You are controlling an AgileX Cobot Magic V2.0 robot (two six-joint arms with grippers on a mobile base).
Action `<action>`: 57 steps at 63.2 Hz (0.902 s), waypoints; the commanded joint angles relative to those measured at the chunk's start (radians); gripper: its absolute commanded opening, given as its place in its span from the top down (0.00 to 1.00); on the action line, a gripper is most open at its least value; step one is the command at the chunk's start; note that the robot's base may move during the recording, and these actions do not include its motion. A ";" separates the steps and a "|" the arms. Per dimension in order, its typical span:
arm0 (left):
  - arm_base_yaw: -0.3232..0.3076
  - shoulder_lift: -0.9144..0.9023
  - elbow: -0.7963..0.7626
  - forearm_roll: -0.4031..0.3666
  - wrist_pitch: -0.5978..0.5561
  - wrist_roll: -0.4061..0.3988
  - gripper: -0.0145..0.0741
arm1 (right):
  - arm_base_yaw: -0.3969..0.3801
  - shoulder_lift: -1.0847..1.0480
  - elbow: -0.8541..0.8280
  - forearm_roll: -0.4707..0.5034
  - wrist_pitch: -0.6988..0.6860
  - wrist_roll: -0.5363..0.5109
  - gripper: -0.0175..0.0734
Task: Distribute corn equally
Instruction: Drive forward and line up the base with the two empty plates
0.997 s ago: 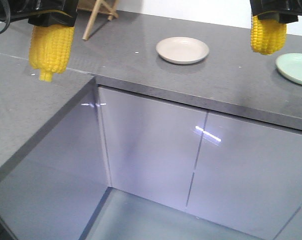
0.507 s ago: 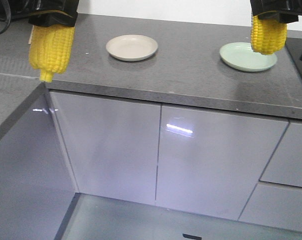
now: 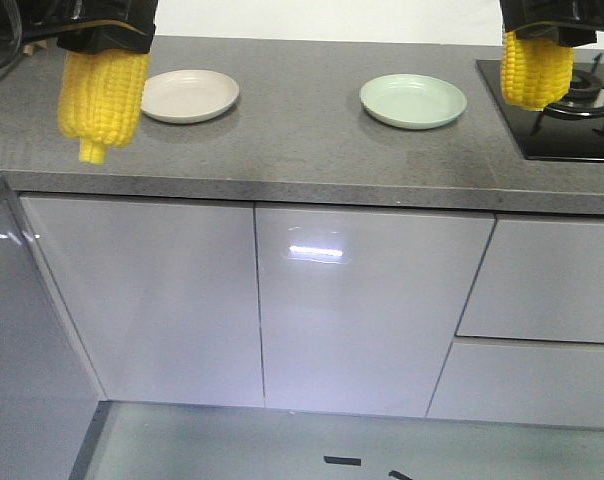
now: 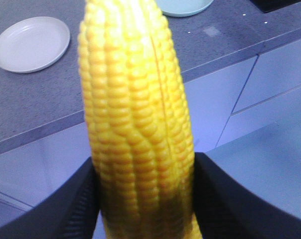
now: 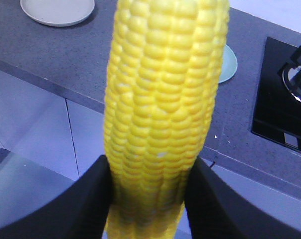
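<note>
Two cobs hang short of the countertop (image 3: 302, 140): left gripper (image 3: 104, 32) clamps the left cob (image 3: 102, 95), right gripper (image 3: 544, 22) the right cob (image 3: 537, 72). Carrying step, I judge; next, reach over the countertop to the bare beige plate (image 3: 189, 95) and green plate (image 3: 413, 100).

Grey countertop (image 3: 302, 140) carries beige plate (image 3: 189, 96), green plate (image 3: 413, 101) — black hob (image 3: 562, 125).
</note>
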State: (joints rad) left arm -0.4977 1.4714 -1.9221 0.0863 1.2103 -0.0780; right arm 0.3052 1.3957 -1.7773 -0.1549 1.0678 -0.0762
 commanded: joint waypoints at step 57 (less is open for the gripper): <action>-0.004 -0.031 -0.028 0.001 -0.062 -0.009 0.85 | -0.006 -0.031 -0.027 -0.014 -0.071 0.001 0.81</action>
State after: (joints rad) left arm -0.4977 1.4714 -1.9221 0.0863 1.2103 -0.0780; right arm 0.3052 1.3957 -1.7773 -0.1549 1.0678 -0.0762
